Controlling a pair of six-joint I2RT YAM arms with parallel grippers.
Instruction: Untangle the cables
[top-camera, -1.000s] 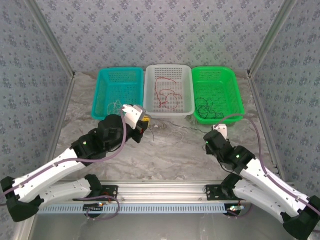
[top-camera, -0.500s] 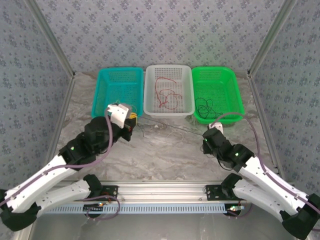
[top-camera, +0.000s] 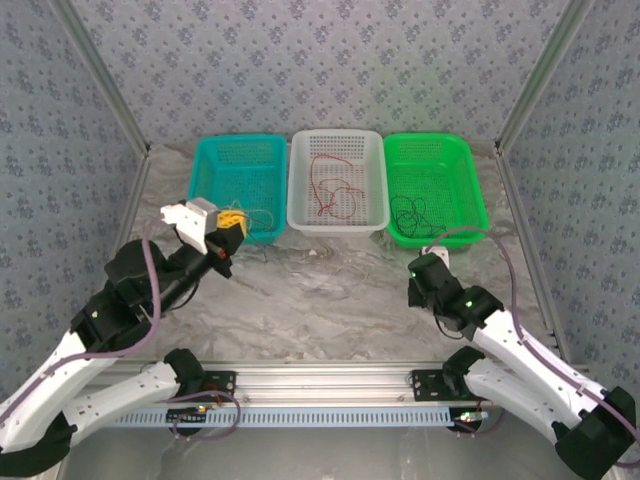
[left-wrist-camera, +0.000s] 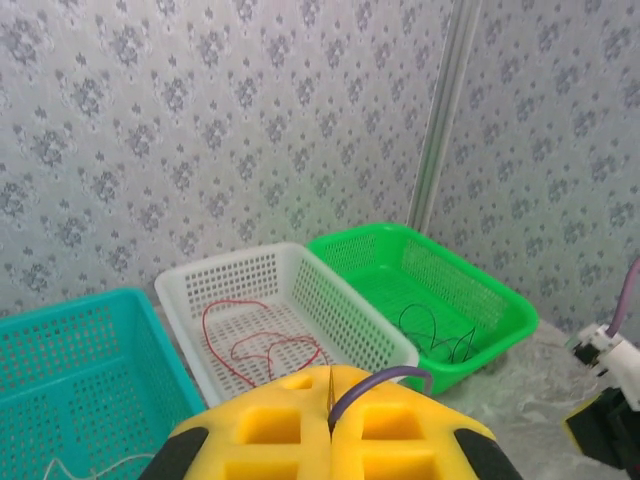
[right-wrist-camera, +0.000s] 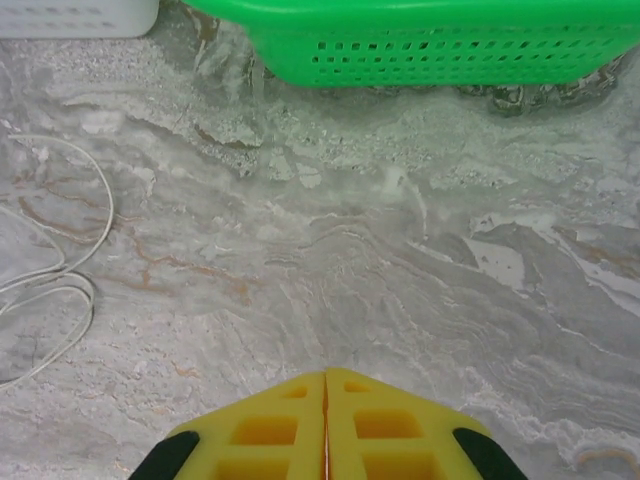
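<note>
The left end effector (left-wrist-camera: 330, 375) and right end effector (right-wrist-camera: 325, 378) are pinched closed. Upper middle, the thin red cable (top-camera: 330, 190) lies in the white plastic basket (top-camera: 299, 180). To its right, the thin black cable (top-camera: 415, 215) lies in the green plastic basket (top-camera: 478, 200).

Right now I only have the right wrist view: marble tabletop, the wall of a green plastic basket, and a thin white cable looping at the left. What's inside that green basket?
Observer: A thin black cable lies curled inside the green plastic basket.
Operator: And the red one?
Observer: The thin red cable lies in the white plastic basket, the middle one of the row.
Operator: Where's the left gripper?
Observer: The left gripper, its yellow pads shut, hangs by the near edge of the teal plastic basket.
</note>
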